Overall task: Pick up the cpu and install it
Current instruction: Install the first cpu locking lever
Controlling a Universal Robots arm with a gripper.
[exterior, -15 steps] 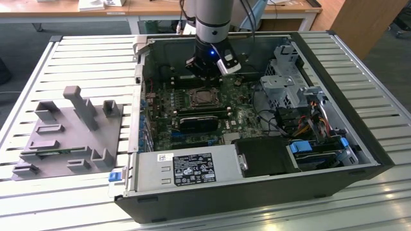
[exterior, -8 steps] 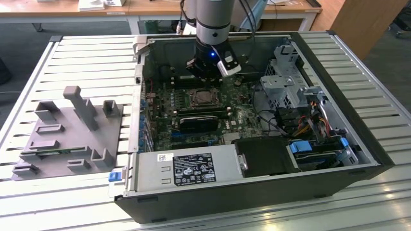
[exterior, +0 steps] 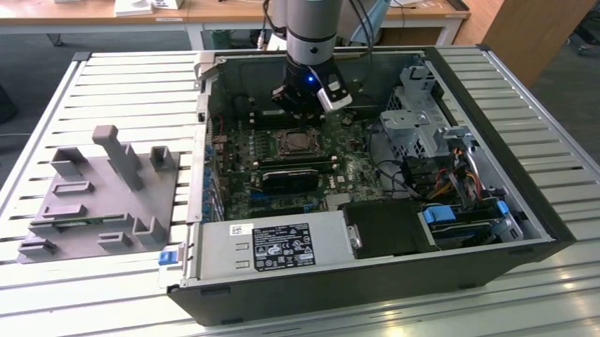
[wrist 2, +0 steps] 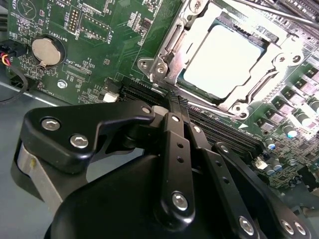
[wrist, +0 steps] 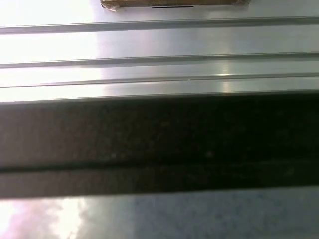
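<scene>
In the exterior view, the gripper (exterior: 298, 118) hangs at upper centre above the socket (exterior: 296, 142). In the second wrist view the cpu (wrist 2: 225, 59) lies flat, upper right, edges running diagonally; fingers (wrist 2: 175, 112) together, empty.

silvery cpu (wrist 2: 223, 63), green motherboard (wrist 2: 104, 40), black pincer (wrist 2: 177, 117), grey fixture (exterior: 98, 193)

My gripper (exterior: 302, 116) hangs inside the open computer case (exterior: 525, 210), just behind the socket (exterior: 298, 142) where the cpu (wrist 2: 222, 62) lies. A fixture block (exterior: 98, 196) sits on the table (exterior: 122, 77) toward the exterior view's left.
</scene>
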